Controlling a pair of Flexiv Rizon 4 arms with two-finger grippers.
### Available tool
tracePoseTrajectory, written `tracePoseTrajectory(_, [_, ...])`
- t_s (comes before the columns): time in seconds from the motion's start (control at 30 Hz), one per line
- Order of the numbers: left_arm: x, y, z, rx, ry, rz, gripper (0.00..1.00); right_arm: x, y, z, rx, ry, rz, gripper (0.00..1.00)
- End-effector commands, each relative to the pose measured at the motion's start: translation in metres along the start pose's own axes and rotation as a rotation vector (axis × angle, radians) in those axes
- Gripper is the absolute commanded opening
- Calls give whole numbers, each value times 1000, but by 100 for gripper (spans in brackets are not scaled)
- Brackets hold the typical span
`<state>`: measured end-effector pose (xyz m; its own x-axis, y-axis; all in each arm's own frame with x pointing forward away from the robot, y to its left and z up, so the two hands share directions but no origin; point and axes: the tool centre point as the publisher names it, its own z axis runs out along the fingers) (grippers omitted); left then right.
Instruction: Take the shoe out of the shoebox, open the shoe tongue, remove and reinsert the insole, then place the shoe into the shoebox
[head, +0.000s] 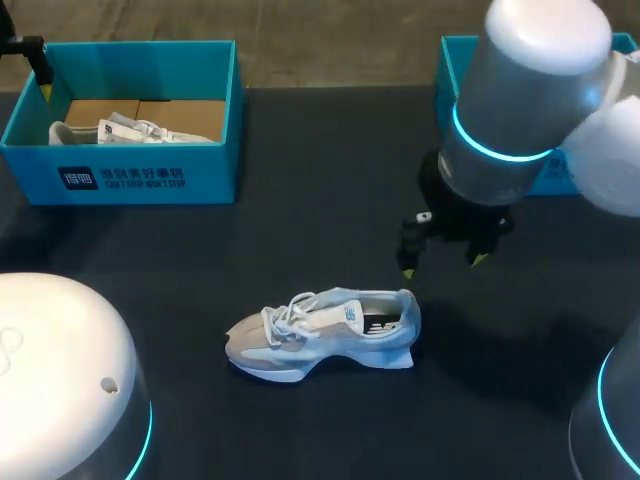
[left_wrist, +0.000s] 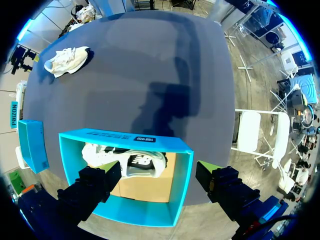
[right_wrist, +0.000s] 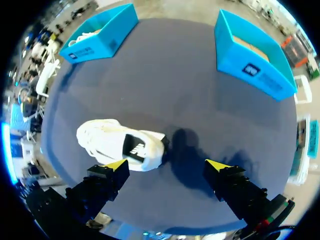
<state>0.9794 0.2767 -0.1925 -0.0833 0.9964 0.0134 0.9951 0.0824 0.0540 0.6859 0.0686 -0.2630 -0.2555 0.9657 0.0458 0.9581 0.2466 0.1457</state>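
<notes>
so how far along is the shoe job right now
Done: the pale grey-blue sneaker lies on the dark table, out of any box. In hand: nothing; the right gripper hovers open by its heel, the left gripper open over the turquoise shoebox holding a second sneaker. Left: tongue, insole, reboxing.
</notes>
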Motion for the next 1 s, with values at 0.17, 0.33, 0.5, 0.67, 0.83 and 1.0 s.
tracePoseTrajectory(0.17, [0,0,0,-1,3,0,100,-47,-30,-7,-265,640,-788,100])
tracePoseTrajectory(0.33, [0,0,0,-1,3,0,100,-47,-30,-7,-265,640,-788,100])
tracePoseTrajectory(0.5, [0,0,0,-1,3,0,100,-47,-30,-7,-265,640,-788,100])
tracePoseTrajectory(0.67, [0,0,0,-1,3,0,100,-47,-28,-5,-281,638,-850,100])
tracePoseTrajectory(0.83, [0,0,0,-1,3,0,100,-53,-27,4,-389,688,-1058,100])
tracePoseTrajectory(1.0, [0,0,0,-1,3,0,100,-57,-31,11,-452,709,-1199,100])
